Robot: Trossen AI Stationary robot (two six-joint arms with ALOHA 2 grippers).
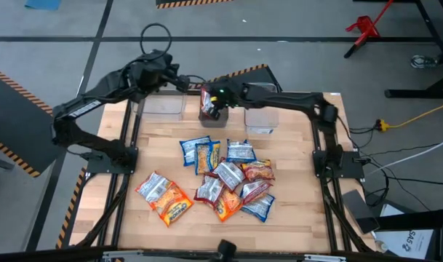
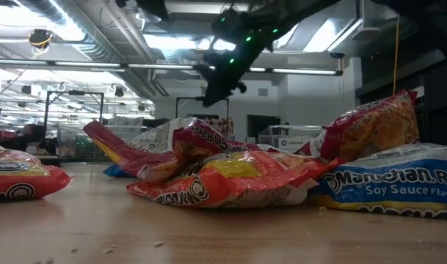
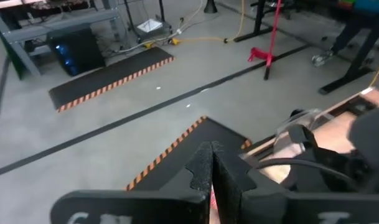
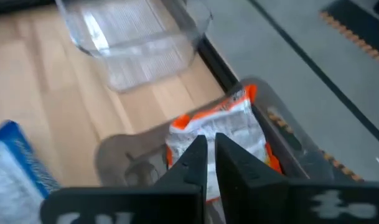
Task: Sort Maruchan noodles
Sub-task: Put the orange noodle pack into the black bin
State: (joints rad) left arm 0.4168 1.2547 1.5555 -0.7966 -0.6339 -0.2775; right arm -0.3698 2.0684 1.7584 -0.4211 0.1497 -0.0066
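Over the middle clear bin (image 1: 210, 120) at the table's far edge, my right gripper (image 1: 212, 104) (image 4: 208, 152) is shut on a red-orange and silver Maruchan packet (image 1: 206, 102) (image 4: 223, 127). My left gripper (image 1: 190, 85) (image 3: 211, 168) is shut just left of it, above the far edge; a red sliver shows under its fingers, and I cannot tell whether it touches anything. Several blue, orange and red-silver packets (image 1: 225, 178) (image 2: 223, 180) lie in a loose pile mid-table. Two more packets (image 1: 163, 195) lie toward the near left. My right gripper has its two fingers over the middle of the packet's face, coming from above and slanting down. The packet stands tilted inside the middle bin, its far end (image 4: 248, 93) against the bin's wall; the fingers hide the exact place of contact.
A clear bin (image 1: 163, 108) (image 4: 136, 43) stands left of the middle one and another bin (image 1: 261, 120) right of it, all along the far edge. A blue packet (image 4: 15, 168) lies near the bins. Bare wood shows at the near edge and beside the pile.
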